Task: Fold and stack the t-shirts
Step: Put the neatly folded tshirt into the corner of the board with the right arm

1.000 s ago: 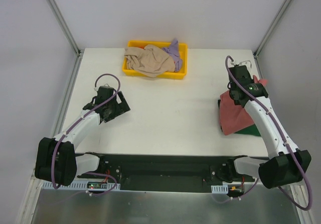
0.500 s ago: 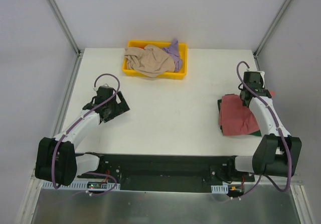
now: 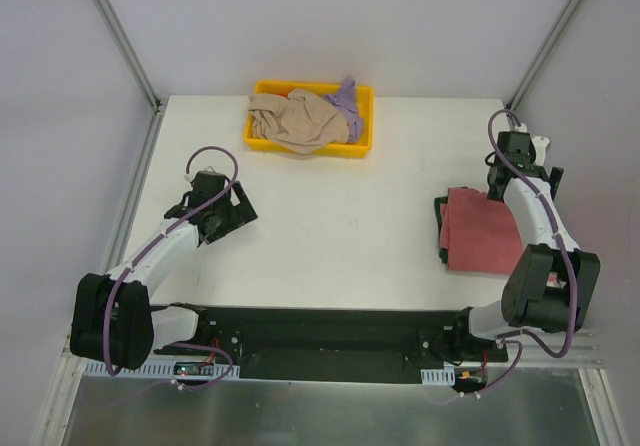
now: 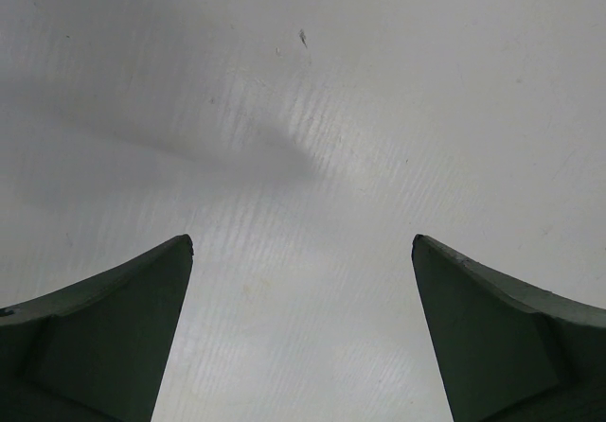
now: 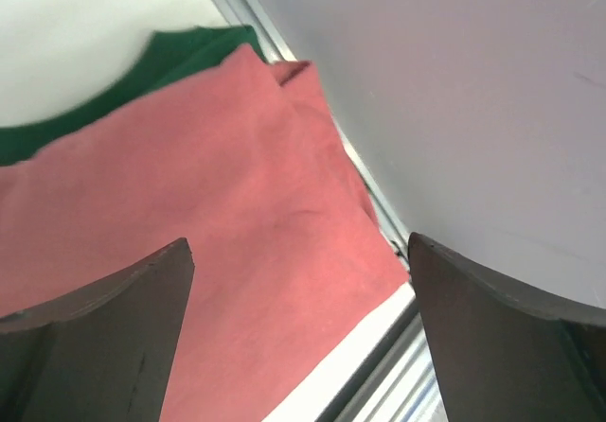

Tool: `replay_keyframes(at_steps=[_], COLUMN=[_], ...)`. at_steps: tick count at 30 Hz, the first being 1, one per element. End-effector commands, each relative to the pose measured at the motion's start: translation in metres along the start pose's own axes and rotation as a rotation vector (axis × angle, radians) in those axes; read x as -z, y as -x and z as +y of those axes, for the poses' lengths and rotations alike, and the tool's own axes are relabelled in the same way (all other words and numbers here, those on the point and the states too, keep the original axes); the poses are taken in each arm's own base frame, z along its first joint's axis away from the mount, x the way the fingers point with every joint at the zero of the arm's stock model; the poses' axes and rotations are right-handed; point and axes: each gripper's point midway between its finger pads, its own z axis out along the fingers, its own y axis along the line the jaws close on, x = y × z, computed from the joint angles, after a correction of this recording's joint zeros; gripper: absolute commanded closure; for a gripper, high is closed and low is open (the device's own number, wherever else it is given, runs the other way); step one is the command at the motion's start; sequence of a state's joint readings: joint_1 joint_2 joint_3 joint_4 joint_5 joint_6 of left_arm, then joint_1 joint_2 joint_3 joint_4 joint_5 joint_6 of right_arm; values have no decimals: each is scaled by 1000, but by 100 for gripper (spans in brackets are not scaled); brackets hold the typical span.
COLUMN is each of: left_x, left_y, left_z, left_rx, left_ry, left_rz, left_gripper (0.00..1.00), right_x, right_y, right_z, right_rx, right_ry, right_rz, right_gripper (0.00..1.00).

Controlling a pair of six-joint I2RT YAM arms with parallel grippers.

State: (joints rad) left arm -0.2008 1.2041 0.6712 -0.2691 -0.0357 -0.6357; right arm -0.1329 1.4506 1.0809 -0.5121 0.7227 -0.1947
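A dusty rose-red t-shirt (image 3: 478, 232) lies folded at the table's right side on top of a dark green t-shirt (image 3: 441, 210), which shows along its left and back edges. In the right wrist view the red t-shirt (image 5: 227, 195) fills the space under the jaws, with the green t-shirt (image 5: 185, 55) beyond it. My right gripper (image 3: 503, 181) (image 5: 298, 252) hovers open over the red t-shirt's far right edge, holding nothing. A beige t-shirt (image 3: 300, 122) and a lavender t-shirt (image 3: 349, 100) lie crumpled in the tray. My left gripper (image 3: 232, 218) (image 4: 303, 244) stands open over bare table.
The yellow tray (image 3: 262, 146) sits at the back centre. A metal frame rail (image 5: 379, 384) and the grey side wall (image 5: 473, 91) run close beside my right gripper. Corner posts (image 3: 120, 36) rise at the back.
My right gripper has opened and let go of the red t-shirt, which now lies flat on the green one. The right arm swung toward the back right. The left arm has not moved.
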Motion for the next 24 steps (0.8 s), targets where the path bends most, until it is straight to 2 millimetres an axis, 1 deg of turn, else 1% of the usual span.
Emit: replay_keyframes(at_steps=[1, 2, 5, 9, 10, 11, 13, 14, 15, 17, 21, 22, 24], left_x=[7, 9, 16, 26, 29, 34, 44, 51, 57, 71, 93, 97, 104], left_y=[14, 17, 24, 29, 30, 31, 34, 37, 38, 41, 39, 38, 34], left_z=[-6, -9, -15, -20, -23, -25, -29, -32, -33, -36, -34, -32, -29], left_rx=[15, 19, 24, 37, 41, 47, 55, 58, 63, 70, 72, 69, 66], left_ry=[-12, -25, -48, -65, -75, -85, -107, -124, -136, -163, -195, -200, -206], left_rz=[-39, -46, -67, -81, -81, -83, -94, -112, -125, -152, -188, -194, -201], left_gripper=[1, 1, 1, 1, 1, 1, 1, 1, 1, 1, 1, 1, 1], right_x=[37, 46, 73, 112, 126, 136, 158, 173, 183, 192, 195, 197, 199], right_y=[26, 27, 22, 4, 1, -4, -12, -15, -18, -27, -40, -38, -41], right_z=[-3, 2, 25, 60, 70, 79, 92, 97, 101, 112, 122, 123, 129], right_rx=[-159, -187, -220, -199, -185, -174, -153, -142, -137, -167, -175, -174, -212], right_ry=[143, 205, 427, 735, 830, 910, 1038, 1108, 1164, 1246, 1299, 1315, 1359], right_rz=[-75, -92, -129, -159, -187, -204, -251, -290, -314, -317, -285, -312, -329], right_gripper=[4, 4, 4, 4, 4, 4, 4, 4, 4, 4, 4, 4, 4])
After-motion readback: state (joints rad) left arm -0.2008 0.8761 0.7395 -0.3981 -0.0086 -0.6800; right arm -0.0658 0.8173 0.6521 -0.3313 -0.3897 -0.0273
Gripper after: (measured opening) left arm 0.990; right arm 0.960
